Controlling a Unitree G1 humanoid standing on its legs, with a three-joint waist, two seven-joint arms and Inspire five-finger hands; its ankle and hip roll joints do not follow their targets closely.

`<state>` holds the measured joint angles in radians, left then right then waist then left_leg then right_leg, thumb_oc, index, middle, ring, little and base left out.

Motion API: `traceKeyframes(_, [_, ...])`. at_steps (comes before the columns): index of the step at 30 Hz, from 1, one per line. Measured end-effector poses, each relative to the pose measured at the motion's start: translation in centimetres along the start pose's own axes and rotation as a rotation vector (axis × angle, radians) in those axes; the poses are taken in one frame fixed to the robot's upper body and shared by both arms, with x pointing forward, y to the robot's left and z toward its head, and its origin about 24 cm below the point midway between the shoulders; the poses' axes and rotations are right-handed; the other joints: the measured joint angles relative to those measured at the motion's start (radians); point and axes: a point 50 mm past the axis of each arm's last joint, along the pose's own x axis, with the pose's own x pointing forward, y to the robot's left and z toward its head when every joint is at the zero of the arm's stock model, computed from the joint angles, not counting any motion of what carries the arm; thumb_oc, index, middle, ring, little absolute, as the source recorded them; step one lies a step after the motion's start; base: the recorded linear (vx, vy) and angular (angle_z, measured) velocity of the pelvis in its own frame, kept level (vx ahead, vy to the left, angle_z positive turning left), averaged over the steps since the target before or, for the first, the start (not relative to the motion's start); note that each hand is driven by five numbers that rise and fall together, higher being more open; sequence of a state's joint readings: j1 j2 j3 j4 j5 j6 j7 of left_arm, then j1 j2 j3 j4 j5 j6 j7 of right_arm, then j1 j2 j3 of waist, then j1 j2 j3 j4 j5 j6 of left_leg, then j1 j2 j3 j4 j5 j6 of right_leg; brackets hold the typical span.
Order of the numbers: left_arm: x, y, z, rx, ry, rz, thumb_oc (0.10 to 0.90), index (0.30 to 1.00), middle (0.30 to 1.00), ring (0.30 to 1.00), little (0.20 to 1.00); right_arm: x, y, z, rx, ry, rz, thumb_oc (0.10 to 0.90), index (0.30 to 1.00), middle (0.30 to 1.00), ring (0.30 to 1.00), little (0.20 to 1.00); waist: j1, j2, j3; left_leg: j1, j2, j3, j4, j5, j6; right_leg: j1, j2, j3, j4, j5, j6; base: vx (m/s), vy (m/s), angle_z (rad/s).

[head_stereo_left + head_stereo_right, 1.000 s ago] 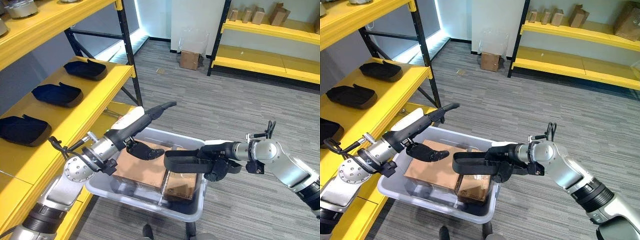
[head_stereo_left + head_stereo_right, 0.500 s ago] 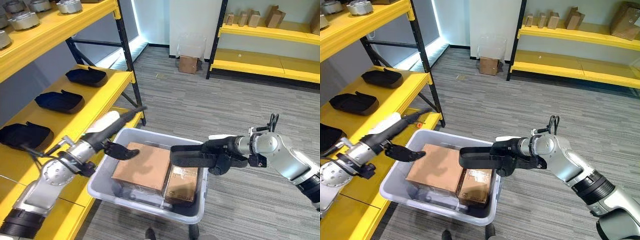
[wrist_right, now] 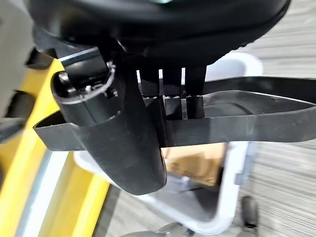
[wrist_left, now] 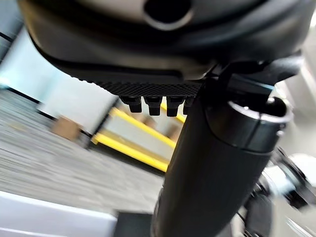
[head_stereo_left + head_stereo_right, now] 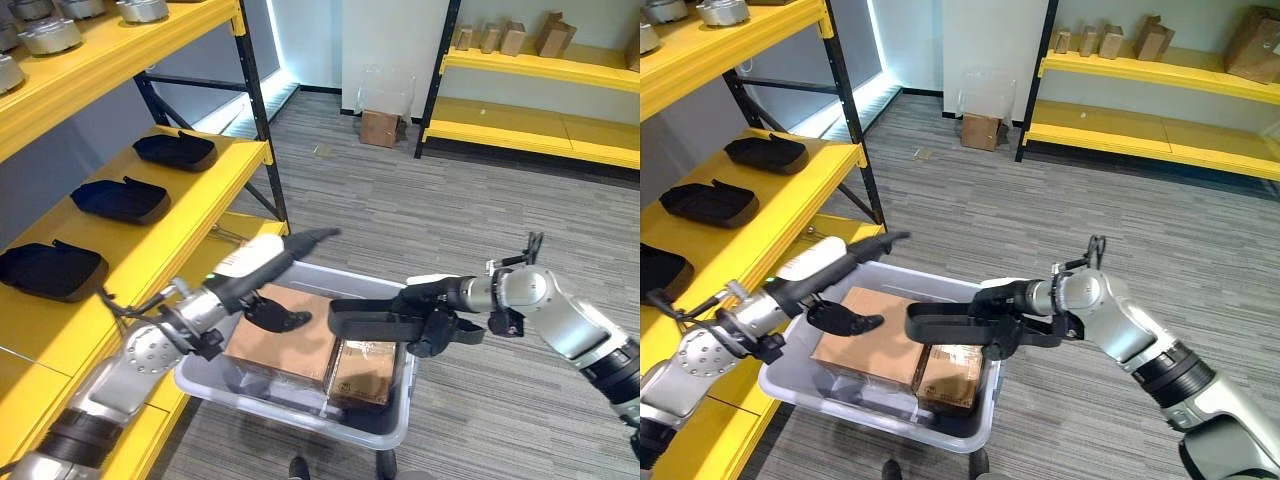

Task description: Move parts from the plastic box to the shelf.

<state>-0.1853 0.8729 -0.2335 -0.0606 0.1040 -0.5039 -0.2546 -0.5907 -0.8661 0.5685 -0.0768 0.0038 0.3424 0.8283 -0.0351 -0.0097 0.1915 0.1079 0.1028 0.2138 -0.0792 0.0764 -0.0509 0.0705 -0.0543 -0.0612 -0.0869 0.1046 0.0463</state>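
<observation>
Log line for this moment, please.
right hand: shut on black tray part above plastic box | left hand: open over box, holding nothing

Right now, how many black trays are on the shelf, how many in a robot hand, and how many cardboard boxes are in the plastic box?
Black trays on shelf: 3
Black tray in right robot hand: 1
Cardboard boxes in plastic box: 2
Total: 6
</observation>
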Motion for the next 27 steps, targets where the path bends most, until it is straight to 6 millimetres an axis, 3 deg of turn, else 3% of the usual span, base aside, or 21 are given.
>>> traceKeyframes(2, [1.0, -0.2, 0.6, 0.050, -0.040, -0.054, 0.900, 1.000, 1.000, 1.000, 1.000, 1.1, 0.8, -0.1, -0.011, 0.020, 0.033, 0.400, 0.300, 0.300, 0.300, 0.300, -0.003, -0.008, -0.005, 0.000, 0.000, 0.000, 0.000, 0.000, 0.000, 0.000, 0.000, 0.000, -0.001, 0.000, 0.000, 0.00, 0.000, 0.00])
traceKeyframes(13, [2.2, -1.7, 0.3, 0.069, -0.032, -0.166, 0.900, 1.000, 1.000, 1.000, 1.000, 2.3, 1.6, -0.7, -0.023, 0.066, 0.049, 0.400, 0.300, 0.300, 0.300, 0.300, -0.017, -0.008, -0.006, 0.001, -0.001, 0.007, 0.000, -0.001, 0.001, -0.005, 0.001, 0.012, 0.001, 0.003, -0.001, 0.00, 0.009, -0.01])
traceKeyframes(20, [1.5, -3.4, -0.9, 0.085, 0.028, -0.265, 0.900, 1.000, 1.000, 1.000, 1.000, 3.3, 2.2, -0.3, -0.014, 0.040, 0.055, 0.400, 0.300, 0.300, 0.300, 0.300, -0.021, -0.007, -0.006, 0.003, 0.000, 0.024, 0.000, -0.001, 0.001, -0.011, 0.002, 0.027, 0.000, 0.008, -0.003, 0.01, 0.023, -0.07])
traceKeyframes(27, [0.5, -3.5, -1.5, 0.091, 0.067, -0.203, 0.900, 1.000, 1.000, 1.000, 1.000, 3.8, 2.1, -1.0, 0.003, 0.065, 0.012, 0.400, 0.300, 0.300, 0.300, 0.300, -0.017, -0.004, -0.008, 0.005, 0.000, 0.025, 0.000, -0.001, 0.001, -0.009, 0.001, 0.027, -0.004, 0.009, -0.004, 0.00, 0.000, 0.00])
